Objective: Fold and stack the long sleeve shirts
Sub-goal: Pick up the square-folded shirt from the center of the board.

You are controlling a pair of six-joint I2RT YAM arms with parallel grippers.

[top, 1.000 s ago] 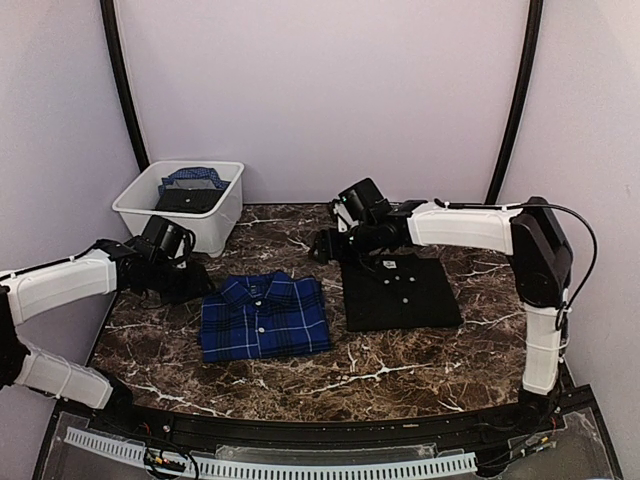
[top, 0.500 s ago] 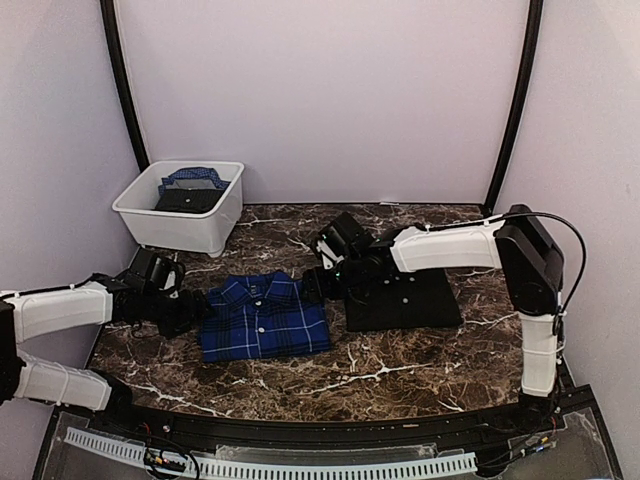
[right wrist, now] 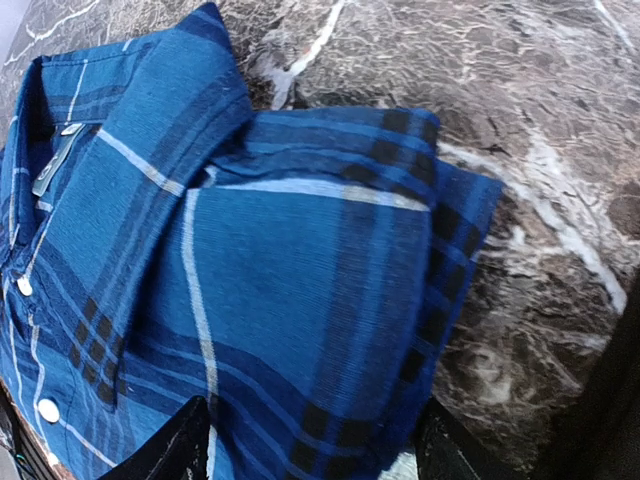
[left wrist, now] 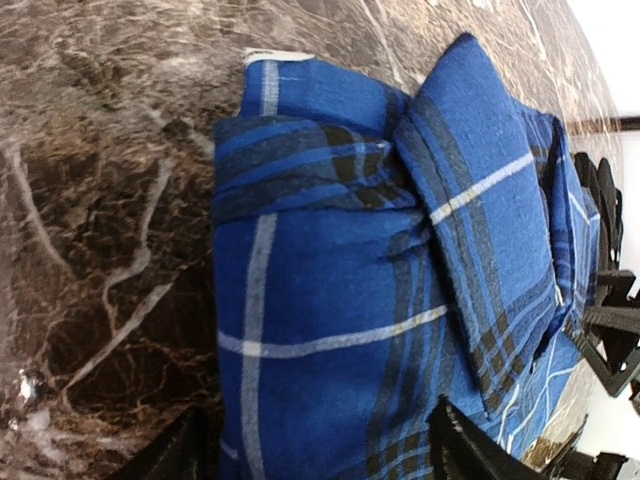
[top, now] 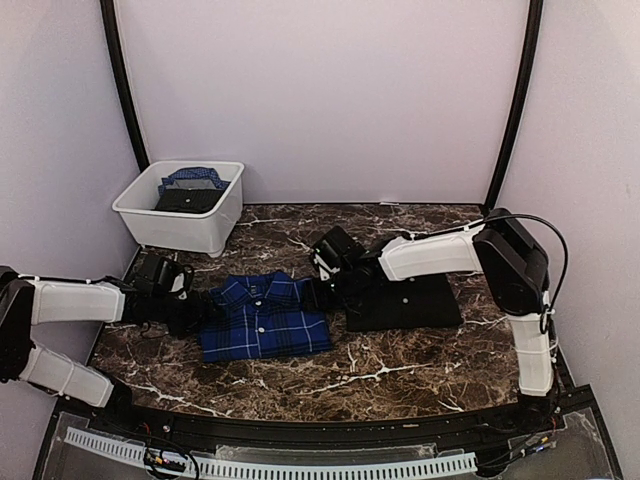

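Black shirt: top and right wrist views; white tub: top view only

dark marble table bears plaid shirt, black shirt, white tub.

White-shelled left arm and right arm, black joints

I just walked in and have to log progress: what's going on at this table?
Two shirts lie folded side by side on the marble table: the blue plaid shirt and the black shirt, not yet stacked. The left gripper sits at the plaid shirt's left edge and the right gripper at its right edge, both with fingers open and the cloth showing between them in the wrist views. A white tub at the back left holds more clothing.
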